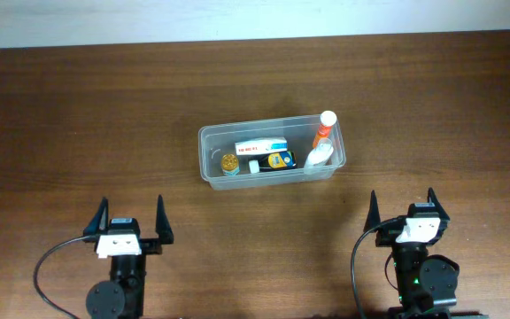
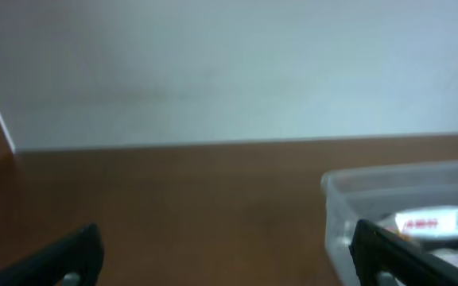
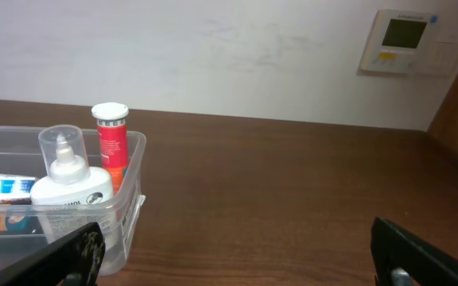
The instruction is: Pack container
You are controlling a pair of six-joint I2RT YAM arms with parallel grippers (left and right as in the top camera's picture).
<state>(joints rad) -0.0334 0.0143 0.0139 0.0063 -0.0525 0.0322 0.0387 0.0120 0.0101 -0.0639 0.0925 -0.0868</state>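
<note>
The clear plastic container [image 1: 209, 151] sits at the middle of the wooden table. It holds a small jar with a yellow lid [image 1: 228, 163], a white and blue box [image 1: 266, 154], a white bottle [image 1: 320, 154] and an orange tube with a white cap [image 1: 327, 124]. My left gripper [image 1: 131, 220] is open and empty near the front left, well short of the container. My right gripper [image 1: 404, 207] is open and empty at the front right. The right wrist view shows the white bottle [image 3: 70, 187] and orange tube [image 3: 113, 147] in the container [image 3: 136, 151]; the left wrist view shows the container's corner [image 2: 340, 206].
A white wall runs along the table's far edge. A wall thermostat [image 3: 405, 41] shows in the right wrist view. Bare brown tabletop [image 1: 78, 133] lies around the container.
</note>
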